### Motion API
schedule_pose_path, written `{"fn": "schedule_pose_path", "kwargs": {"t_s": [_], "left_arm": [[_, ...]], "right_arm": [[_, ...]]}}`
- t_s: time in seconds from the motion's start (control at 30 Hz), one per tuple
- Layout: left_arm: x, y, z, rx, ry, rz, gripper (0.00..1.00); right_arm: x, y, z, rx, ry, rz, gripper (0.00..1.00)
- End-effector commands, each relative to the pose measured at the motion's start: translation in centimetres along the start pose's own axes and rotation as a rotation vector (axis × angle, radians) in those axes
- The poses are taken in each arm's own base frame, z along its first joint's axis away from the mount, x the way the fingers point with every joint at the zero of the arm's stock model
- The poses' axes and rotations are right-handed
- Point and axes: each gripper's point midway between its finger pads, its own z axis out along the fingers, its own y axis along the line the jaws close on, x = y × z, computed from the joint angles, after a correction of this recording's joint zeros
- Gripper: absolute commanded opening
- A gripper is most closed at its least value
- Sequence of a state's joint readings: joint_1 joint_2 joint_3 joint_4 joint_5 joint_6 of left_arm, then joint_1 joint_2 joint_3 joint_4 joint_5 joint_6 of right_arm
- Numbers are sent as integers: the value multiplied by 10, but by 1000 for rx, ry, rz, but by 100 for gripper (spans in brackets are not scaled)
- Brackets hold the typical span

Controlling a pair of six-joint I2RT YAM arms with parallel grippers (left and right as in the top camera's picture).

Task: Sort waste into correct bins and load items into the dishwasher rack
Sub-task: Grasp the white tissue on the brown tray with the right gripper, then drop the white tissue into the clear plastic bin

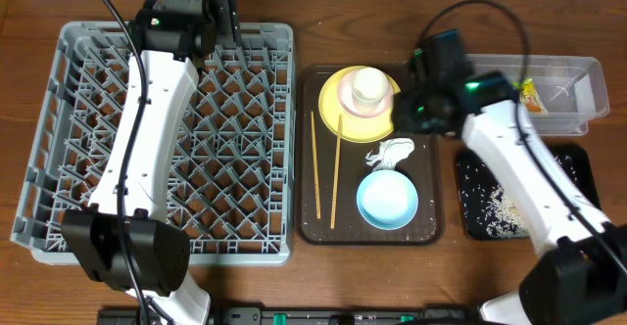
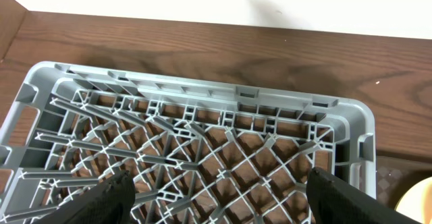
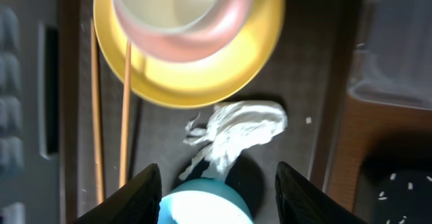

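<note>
Overhead: wrapper (image 1: pixel 530 94) in clear tub (image 1: pixel 578 70). Right claw (image 3: pixel 217 177) parted, empty, near the napkin (image 3: pixel 239 129); left claw (image 2: pixel 219 183) wide, empty.

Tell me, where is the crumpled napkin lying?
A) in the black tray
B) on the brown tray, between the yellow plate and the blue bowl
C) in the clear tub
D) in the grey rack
B: the napkin lies on the brown tray, between the yellow plate and the blue bowl.

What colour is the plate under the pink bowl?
Yellow; the plate shows best from overhead.
</note>
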State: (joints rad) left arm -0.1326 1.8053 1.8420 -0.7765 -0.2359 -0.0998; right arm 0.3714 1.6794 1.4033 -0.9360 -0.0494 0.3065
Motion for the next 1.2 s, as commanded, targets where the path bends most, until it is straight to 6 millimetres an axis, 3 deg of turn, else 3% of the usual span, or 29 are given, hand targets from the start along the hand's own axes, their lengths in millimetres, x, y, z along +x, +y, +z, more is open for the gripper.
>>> {"fn": "schedule_pose_path", "kwargs": {"t_s": [0.0,0.17,0.6,0.7,0.77,0.93,1.0,1.17], "left_arm": [[-10,5,-9,-9,-33,2,83],[-9,5,-9,-10,-31,2,83],[-8,5,-9,-11,-26,4,83],[-8,5,-9,-11,-26,4,83],[-8,5,-9,-11,-26,4,83],[-8,5,-9,-11,-26,4,83],[-8,5,-9,-11,-26,4,83],[-8,5,-9,-11,-26,3,83]], "right_arm": [[9,0,20,102,36,-81,52],[25,8,50,120,122,-104,52],[61,-6,106,187,312,-83,48],[64,-7,110,193,325,-84,34],[62,-7,110,190,318,-84,1],[59,-4,97,173,322,-77,1],[48,0,80,161,299,-71,1],[-11,6,8,111,107,-32,1]]}}
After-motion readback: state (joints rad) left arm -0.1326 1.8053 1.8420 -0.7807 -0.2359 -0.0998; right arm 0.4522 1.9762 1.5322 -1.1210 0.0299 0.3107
